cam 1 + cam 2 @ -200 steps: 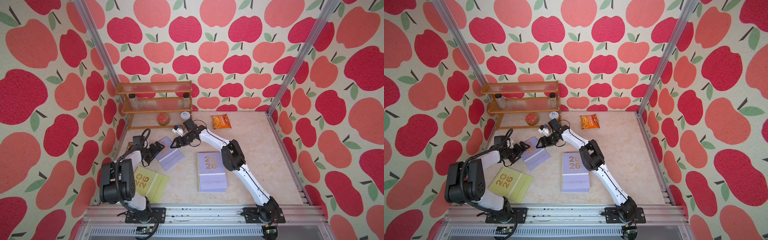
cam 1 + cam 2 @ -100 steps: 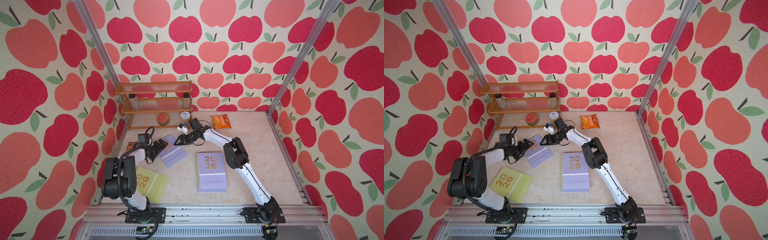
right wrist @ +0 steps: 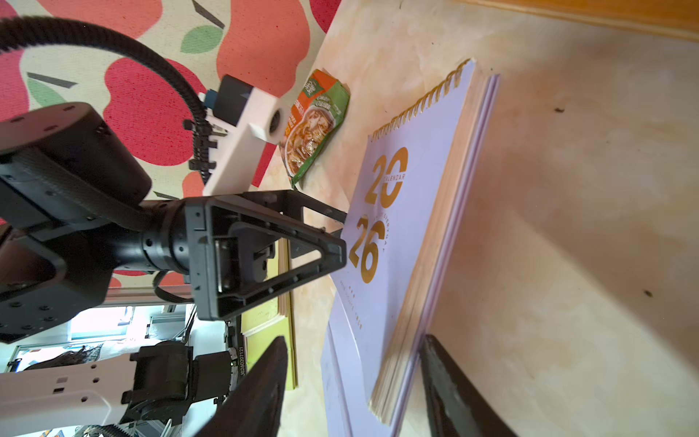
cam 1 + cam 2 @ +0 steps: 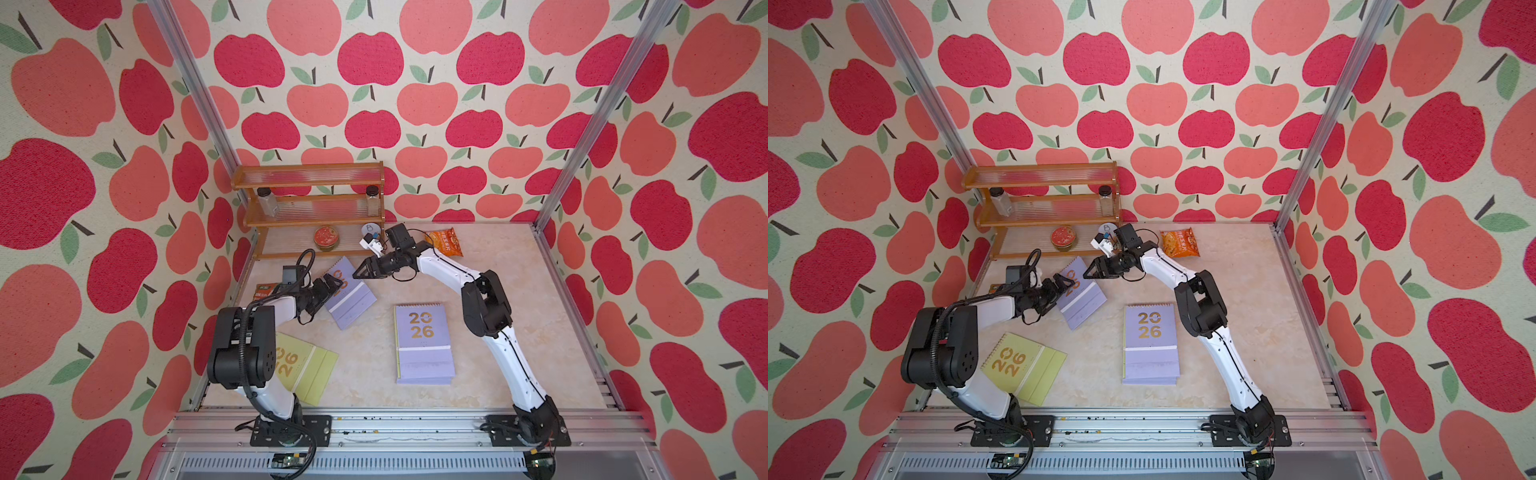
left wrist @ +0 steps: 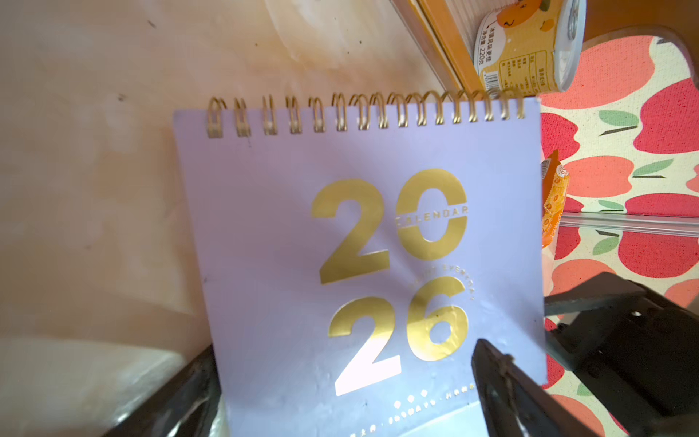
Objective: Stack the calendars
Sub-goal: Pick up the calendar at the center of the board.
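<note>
Near the shelf (image 4: 307, 178), left gripper (image 4: 330, 289) and right gripper (image 4: 357, 274), both released, straddle one lavender calendar (image 4: 353, 301); mistimed closing could twist it.

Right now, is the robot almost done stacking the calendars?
Partly. A purple pile already sits mid-table. The left claw and right claw are open around one loose purple calendar. That one and the yellow-green calendar near the front still need stacking.

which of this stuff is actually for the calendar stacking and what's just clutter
For the job: angled lavender calendar, lavender calendar stack, yellow-green calendar.

Just lying about: orange snack packet, green snack packet, red tin, yellow can, wooden rack, two jars.
</note>
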Available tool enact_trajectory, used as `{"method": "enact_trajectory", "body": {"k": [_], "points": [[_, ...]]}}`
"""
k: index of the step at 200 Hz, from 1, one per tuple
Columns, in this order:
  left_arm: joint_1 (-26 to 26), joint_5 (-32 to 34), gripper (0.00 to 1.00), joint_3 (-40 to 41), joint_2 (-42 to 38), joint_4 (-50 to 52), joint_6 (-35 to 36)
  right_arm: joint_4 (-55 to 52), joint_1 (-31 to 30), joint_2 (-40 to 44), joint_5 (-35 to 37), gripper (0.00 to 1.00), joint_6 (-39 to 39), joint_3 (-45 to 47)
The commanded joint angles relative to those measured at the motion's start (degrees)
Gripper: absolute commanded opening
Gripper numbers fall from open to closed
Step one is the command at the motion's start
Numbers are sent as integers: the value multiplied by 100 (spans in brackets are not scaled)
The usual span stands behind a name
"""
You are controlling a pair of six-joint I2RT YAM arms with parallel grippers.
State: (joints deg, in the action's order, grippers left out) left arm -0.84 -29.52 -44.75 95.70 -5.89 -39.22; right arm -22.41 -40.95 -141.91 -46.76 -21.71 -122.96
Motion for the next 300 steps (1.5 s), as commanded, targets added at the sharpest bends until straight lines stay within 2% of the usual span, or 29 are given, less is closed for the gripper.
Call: {"method": "enact_trajectory", "body": {"k": [1, 33, 85, 131, 190, 241, 300], "points": [[111, -152, 100, 124, 307, 607, -117, 44, -97, 95, -193, 50, 5, 72], [111, -151, 100, 159, 295, 589, -121, 29, -97, 27, -163, 36, -43, 78], [111, -160, 100, 191, 279, 554, -138, -253, -92, -39, 77, 23, 97, 66], [109, -167, 100, 221, 238, 535, -138, -310, -106, -22, 203, 25, 148, 162], [102, -133, 99, 239, 163, 584, -104, -400, -59, 194, 334, 0, 300, 366], [-42, -189, 99, 299, -79, 668, -78, -117, 168, 576, 181, 0, 150, 857], [-396, -560, 99, 491, -995, 579, -77, 771, 511, 999, -305, 0, -507, 1550]]}}
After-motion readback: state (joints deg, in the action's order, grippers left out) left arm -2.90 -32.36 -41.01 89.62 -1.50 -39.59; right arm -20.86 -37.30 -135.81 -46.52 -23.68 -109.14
